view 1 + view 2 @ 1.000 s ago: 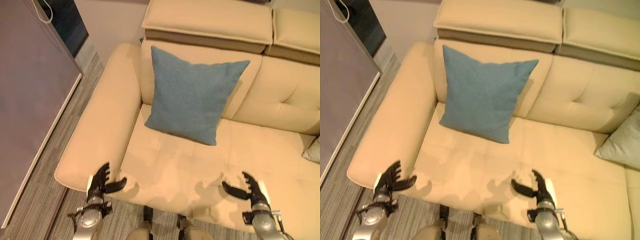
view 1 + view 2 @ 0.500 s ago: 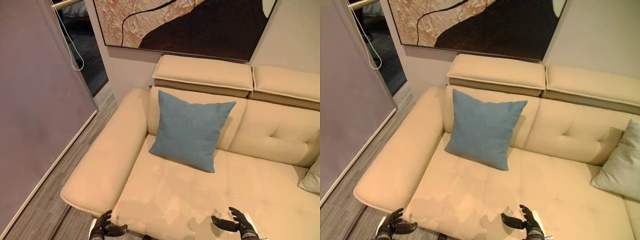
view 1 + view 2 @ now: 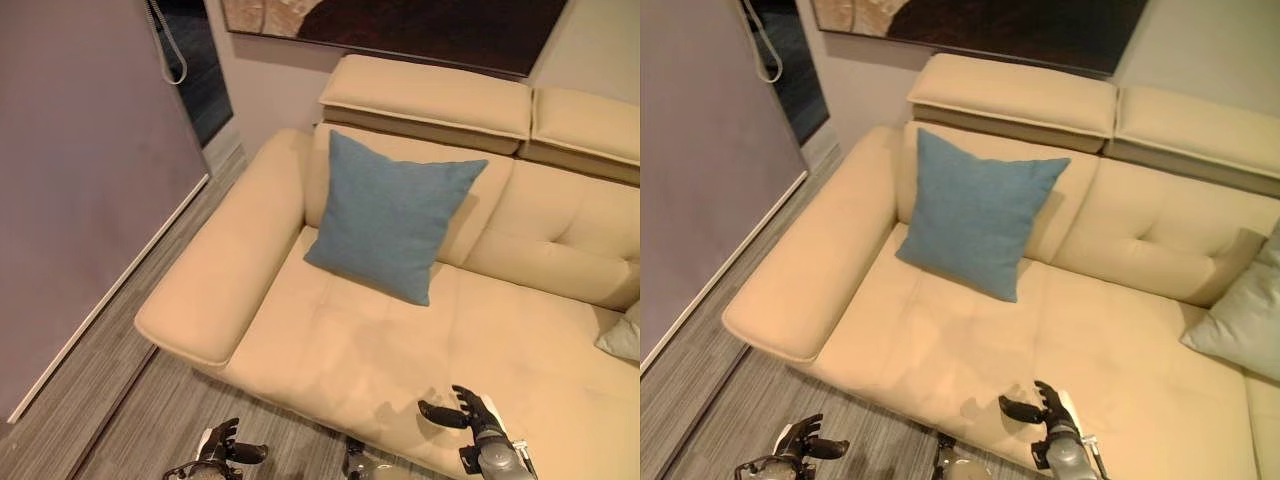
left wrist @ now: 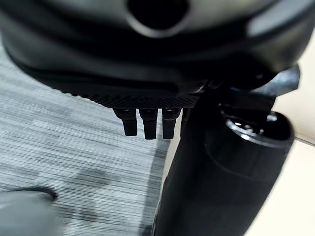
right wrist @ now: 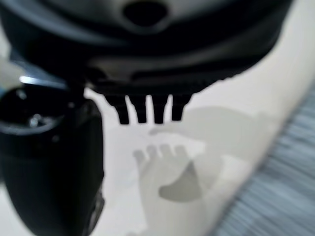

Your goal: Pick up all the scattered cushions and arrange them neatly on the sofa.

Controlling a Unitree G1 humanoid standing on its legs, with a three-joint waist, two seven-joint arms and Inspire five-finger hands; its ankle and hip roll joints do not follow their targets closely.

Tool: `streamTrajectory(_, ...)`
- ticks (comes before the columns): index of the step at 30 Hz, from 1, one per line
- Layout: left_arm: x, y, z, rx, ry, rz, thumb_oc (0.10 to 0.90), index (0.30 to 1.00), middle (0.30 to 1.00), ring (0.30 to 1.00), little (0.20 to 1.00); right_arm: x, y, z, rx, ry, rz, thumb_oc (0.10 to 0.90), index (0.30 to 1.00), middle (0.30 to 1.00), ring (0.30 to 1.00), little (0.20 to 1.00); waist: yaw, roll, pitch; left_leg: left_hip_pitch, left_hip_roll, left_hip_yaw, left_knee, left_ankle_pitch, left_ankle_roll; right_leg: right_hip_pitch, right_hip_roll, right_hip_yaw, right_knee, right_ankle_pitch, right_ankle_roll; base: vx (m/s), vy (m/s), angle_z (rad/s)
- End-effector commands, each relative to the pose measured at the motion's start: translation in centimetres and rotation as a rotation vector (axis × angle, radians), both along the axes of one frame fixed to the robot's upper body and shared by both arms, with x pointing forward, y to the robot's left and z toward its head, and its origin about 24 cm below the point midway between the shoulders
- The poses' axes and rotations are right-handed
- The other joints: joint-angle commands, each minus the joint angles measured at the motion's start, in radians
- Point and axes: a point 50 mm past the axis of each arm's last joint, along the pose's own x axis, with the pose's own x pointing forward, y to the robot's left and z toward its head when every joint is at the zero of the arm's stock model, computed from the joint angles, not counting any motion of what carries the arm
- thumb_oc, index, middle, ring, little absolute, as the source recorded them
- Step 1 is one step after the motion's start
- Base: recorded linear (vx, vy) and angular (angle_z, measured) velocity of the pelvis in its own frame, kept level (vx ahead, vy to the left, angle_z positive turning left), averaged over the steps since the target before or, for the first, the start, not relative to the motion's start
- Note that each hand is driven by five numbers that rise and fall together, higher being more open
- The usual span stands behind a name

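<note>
A blue cushion (image 3: 392,214) leans upright against the backrest of the beige sofa (image 3: 340,350), on its left seat. A pale grey-green cushion (image 3: 1238,318) rests against the backrest at the right. My left hand (image 3: 222,451) hangs low over the grey floor in front of the sofa, fingers relaxed, holding nothing. My right hand (image 3: 466,412) hovers over the seat's front edge, open and empty, its shadow falling on the seat (image 5: 172,172).
A grey wall panel (image 3: 80,200) with a dark doorway (image 3: 195,60) stands to the left of the sofa. Striped grey flooring (image 3: 90,400) runs along the sofa's left armrest (image 3: 225,270). A dark painting (image 3: 990,25) hangs above the headrests.
The camera has tilted down and shifted, so the painting is mostly out of sight. My right hand shows higher in the picture; the cushions have not moved on the sofa.
</note>
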Motion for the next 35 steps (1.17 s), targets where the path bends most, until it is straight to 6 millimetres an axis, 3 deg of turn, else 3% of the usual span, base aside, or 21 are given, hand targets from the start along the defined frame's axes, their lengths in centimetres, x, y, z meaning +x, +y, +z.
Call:
streamTrajectory(1,0.0,3.2,0.9,0.111,-0.032,-0.009,0.8,0.9,0.9,0.9,0.9,1.6,0.0,0.8,-0.022,-0.057,0.001,0.8,0.9,0.9,0.9,0.9,0.031,-0.044,-0.006,-0.069,-0.083,-0.012,-0.003,-0.022,0.053,0.03,-0.083,0.07,-0.007,-0.072,0.226,-0.2,0.164,0.17)
streamTrajectory(5,-0.2,3.7,0.9,0.141,-0.007,-0.052,0.8,0.9,0.9,0.9,0.9,2.6,0.2,1.0,-0.045,-0.04,0.04,0.8,0.9,0.9,0.9,0.9,0.05,-0.044,0.026,-0.095,-0.121,-0.02,0.006,-0.017,0.08,0.004,-0.127,0.081,0.022,-0.065,0.255,-0.2,0.156,-0.08)
streamTrajectory(7,-0.1,4.1,1.0,0.153,-0.001,-0.055,0.8,0.9,0.9,0.9,0.9,3.2,0.4,1.2,-0.039,-0.039,0.04,0.8,0.9,0.9,0.9,0.9,0.055,-0.043,0.043,-0.115,-0.127,-0.016,0.012,0.0,0.094,-0.006,-0.126,0.13,0.094,-0.099,0.25,-0.22,0.125,-0.04)
streamTrajectory(9,-0.3,4.3,1.0,0.16,0.015,-0.058,0.8,0.9,0.9,0.9,0.9,3.2,0.4,1.0,-0.041,-0.023,0.043,0.8,0.9,0.9,0.9,0.9,0.075,-0.035,0.044,-0.124,-0.128,-0.008,0.005,0.015,0.107,0.024,-0.117,0.139,0.167,-0.137,0.233,-0.21,0.129,-0.18)
streamTrajectory(12,-0.7,4.8,0.9,0.165,0.041,-0.066,0.8,0.9,0.9,0.9,0.9,2.5,0.8,0.3,-0.009,0.013,0.012,0.8,0.9,0.9,0.9,0.9,0.112,-0.035,0.004,-0.146,-0.124,-0.013,-0.04,0.067,0.117,0.106,-0.075,0.143,0.276,-0.239,0.211,-0.13,0.063,-0.02)
streamTrajectory(19,-0.5,5.1,1.1,0.182,0.042,-0.075,0.8,0.9,0.9,0.9,0.9,1.4,-0.5,0.2,-0.009,0.038,-0.056,0.8,0.9,0.9,0.9,0.9,0.145,-0.068,-0.051,-0.176,-0.116,0.027,-0.071,0.094,0.089,0.219,-0.054,0.088,0.116,-0.26,0.214,-0.08,-0.05,-0.15)
streamTrajectory(23,-0.8,3.6,0.6,0.165,0.043,-0.073,0.8,0.9,0.9,0.9,0.9,1.2,2.1,-0.7,0.021,0.046,-0.005,0.8,0.9,0.9,0.9,0.9,0.143,-0.06,-0.059,-0.15,-0.108,0.037,-0.093,0.104,0.094,0.245,-0.04,0.102,0.07,-0.252,0.209,-0.01,-0.022,-0.11)
streamTrajectory(32,-0.8,2.7,0.2,0.154,0.058,-0.089,0.8,0.9,0.9,0.9,0.9,-0.9,2.5,-1.8,0.04,0.106,-0.036,0.8,0.9,0.9,0.9,0.9,0.117,-0.043,-0.07,-0.098,-0.094,0.03,-0.179,0.142,0.088,0.269,-0.02,0.108,0.039,-0.259,0.2,0.0,-0.005,-0.07)
streamTrajectory(35,-0.6,1.9,0.1,0.142,0.059,-0.116,0.8,0.9,0.9,0.9,0.9,-2.4,2.8,-2.5,0.045,0.158,-0.039,0.8,0.9,0.9,0.9,0.9,0.11,-0.035,-0.068,-0.083,-0.091,0.025,-0.189,0.147,0.085,0.284,-0.017,0.107,0.022,-0.252,0.198,0.0,0.0,0.0)
